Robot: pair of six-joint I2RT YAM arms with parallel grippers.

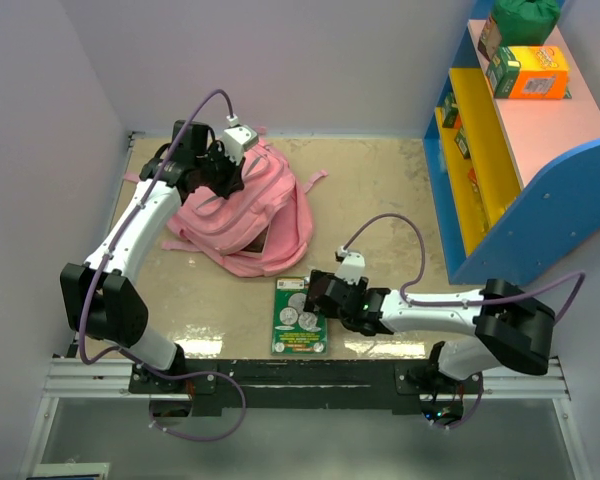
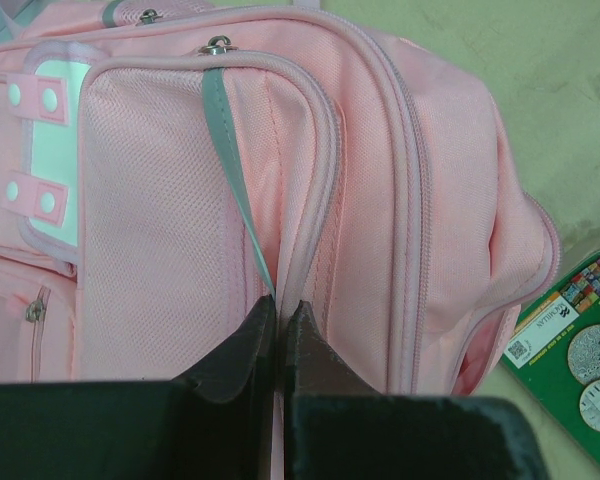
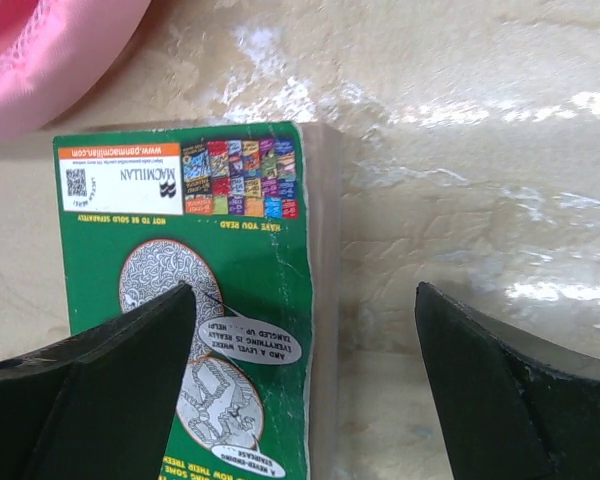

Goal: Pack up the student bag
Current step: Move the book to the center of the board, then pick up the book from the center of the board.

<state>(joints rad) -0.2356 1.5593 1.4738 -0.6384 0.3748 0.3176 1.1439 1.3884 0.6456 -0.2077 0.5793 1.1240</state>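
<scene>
The student bag (image 1: 248, 215), a pink backpack with grey trim, lies on the table at the back left. It fills the left wrist view (image 2: 380, 180), front pocket and white label at the left. My left gripper (image 1: 220, 165) is on the bag's far end, shut (image 2: 280, 308) on a fold of pink fabric beside the pocket's piping. A green paperback book (image 1: 300, 318) lies flat just in front of the bag; its corner shows in the left wrist view (image 2: 580, 350). My right gripper (image 1: 322, 296) is open low over the book's right edge (image 3: 302, 290), one finger above the cover (image 3: 180, 230), the other above bare table.
A blue, yellow and pink shelf unit (image 1: 510, 150) stands at the right, with an orange box (image 1: 535, 72) and a green bundle (image 1: 525, 18) on top. Pale walls close the table at the back and left.
</scene>
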